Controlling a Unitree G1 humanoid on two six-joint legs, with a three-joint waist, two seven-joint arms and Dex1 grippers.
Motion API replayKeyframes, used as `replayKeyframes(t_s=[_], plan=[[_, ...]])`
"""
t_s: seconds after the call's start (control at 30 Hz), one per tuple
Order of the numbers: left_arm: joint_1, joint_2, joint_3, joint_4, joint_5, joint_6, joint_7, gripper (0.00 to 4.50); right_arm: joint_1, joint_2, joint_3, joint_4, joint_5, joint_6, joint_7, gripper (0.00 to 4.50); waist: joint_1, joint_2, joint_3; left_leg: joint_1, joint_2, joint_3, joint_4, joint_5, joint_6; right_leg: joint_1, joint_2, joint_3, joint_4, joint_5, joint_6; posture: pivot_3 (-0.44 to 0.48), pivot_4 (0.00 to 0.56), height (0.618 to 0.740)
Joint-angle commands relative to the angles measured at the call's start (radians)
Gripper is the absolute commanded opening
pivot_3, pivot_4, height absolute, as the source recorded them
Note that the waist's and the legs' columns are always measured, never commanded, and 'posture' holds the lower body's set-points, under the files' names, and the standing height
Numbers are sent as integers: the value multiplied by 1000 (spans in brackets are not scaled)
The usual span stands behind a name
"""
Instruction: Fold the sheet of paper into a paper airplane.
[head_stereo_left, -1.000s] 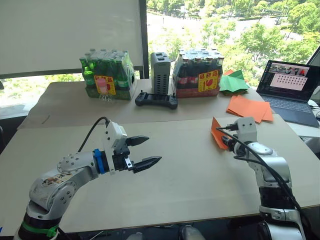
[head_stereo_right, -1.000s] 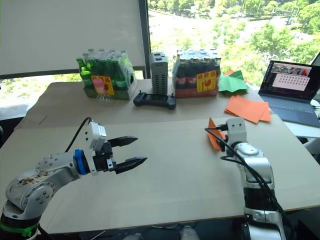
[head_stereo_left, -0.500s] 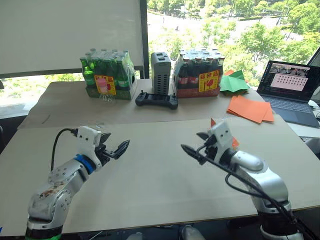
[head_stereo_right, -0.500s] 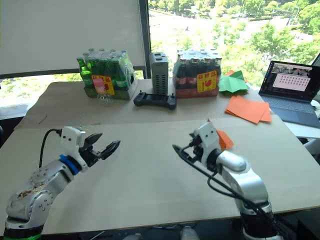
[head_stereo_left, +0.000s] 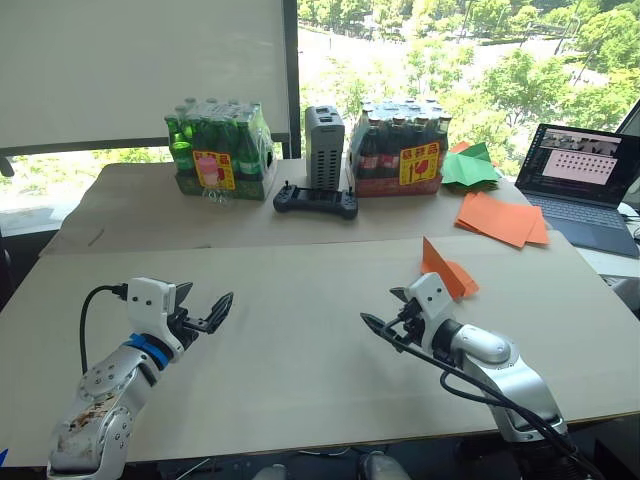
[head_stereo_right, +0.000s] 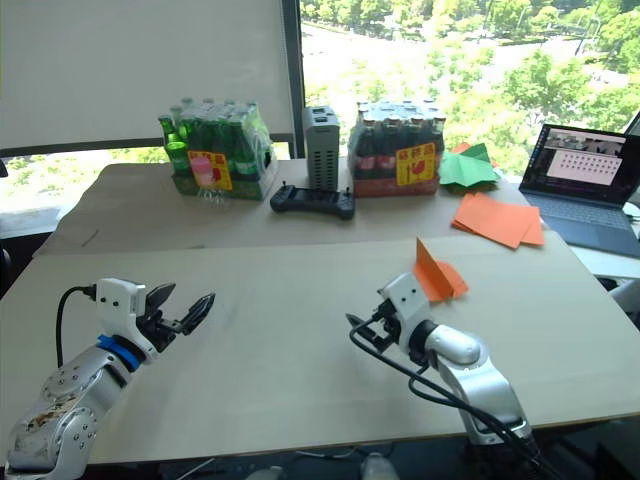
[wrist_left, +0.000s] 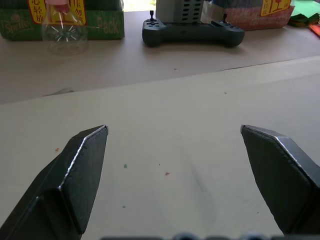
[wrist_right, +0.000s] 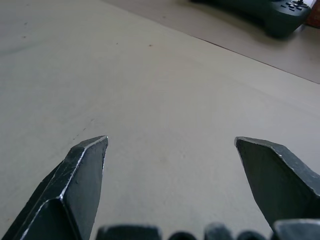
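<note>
Paper airplane (head_stereo_left: 446, 272): bright orange. Sheet stack (head_stereo_left: 501, 217): same orange, flat. Green paper (head_stereo_left: 468, 166) beside it. Table (head_stereo_left: 300, 330): pale beige. Bottle pack (head_stereo_left: 213, 150): green, yellow-pink label. Second pack (head_stereo_left: 397, 148): dark bottles, yellow-red label. Controller (head_stereo_left: 316, 202): black. Fingers (wrist_left: 82, 165): black.

Left gripper (head_stereo_left: 212, 312) hangs low out front, jaws spread wide and empty. Right gripper (head_stereo_left: 383, 316) sits low too, pointing inward toward the left arm, jaws wide, nothing held.
</note>
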Motion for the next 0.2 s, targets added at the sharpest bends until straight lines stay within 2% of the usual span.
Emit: replayKeyframes(t_s=[0.03, 0.2], plan=[[8, -2, 8, -10, 5, -31, -13, 4500, -9, 7, -9, -23, 6, -21, -5, 4466, 0, 0, 0, 0, 0, 0, 0, 0, 0, 0, 0, 0, 0, 0, 0, 0, 150, 699], [9, -5, 4, -17, 3, -37, -24, 4500, 5, 10, -10, -35, 13, -17, 1, 4466, 0, 0, 0, 0, 0, 0, 0, 0, 0, 0, 0, 0, 0, 0, 0, 0, 150, 699]])
